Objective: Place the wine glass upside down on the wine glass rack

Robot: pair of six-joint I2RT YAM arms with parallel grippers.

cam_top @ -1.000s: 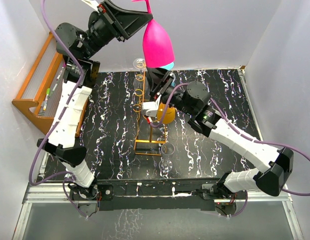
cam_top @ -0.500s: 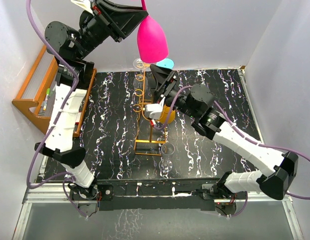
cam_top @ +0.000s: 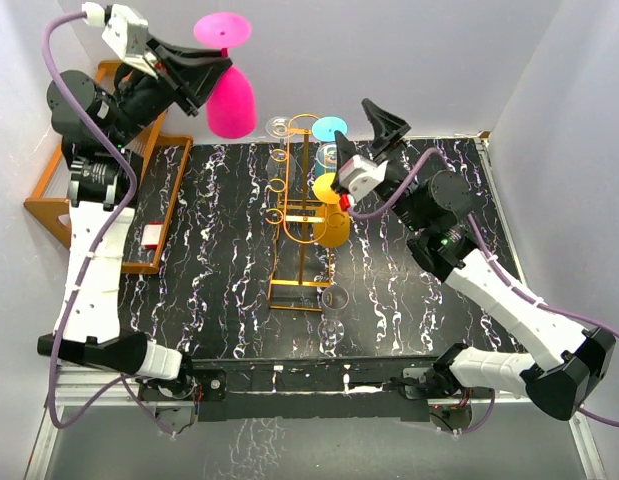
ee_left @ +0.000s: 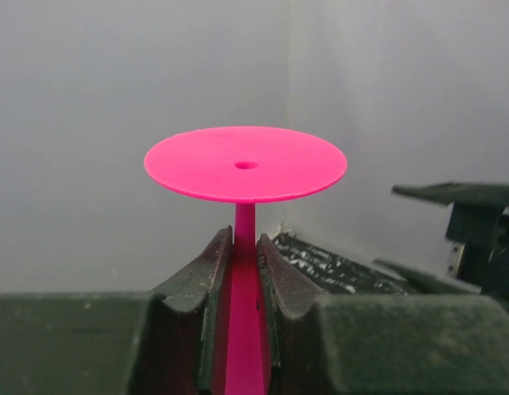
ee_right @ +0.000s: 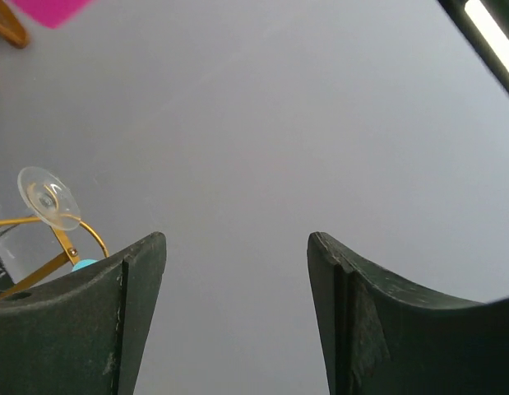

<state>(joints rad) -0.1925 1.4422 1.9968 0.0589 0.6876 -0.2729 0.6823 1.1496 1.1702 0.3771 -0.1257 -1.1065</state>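
My left gripper is shut on the stem of a pink wine glass and holds it high at the back left, left of the rack. In the left wrist view the fingers clamp the stem under the round pink base. The golden wire wine glass rack stands mid-table. It carries a clear glass, a blue one and a yellow one. My right gripper is open and empty, raised right of the rack top, facing the back wall.
A brown wooden stepped shelf stands at the left edge. One clear glass sits near the rack's base at the front. White walls close in at the back and both sides. The rack's top loop and a clear glass base show in the right wrist view.
My left arm has swung the pink glass left, away from above the rack toward the back left corner. My right gripper has risen from the rack and moved right.
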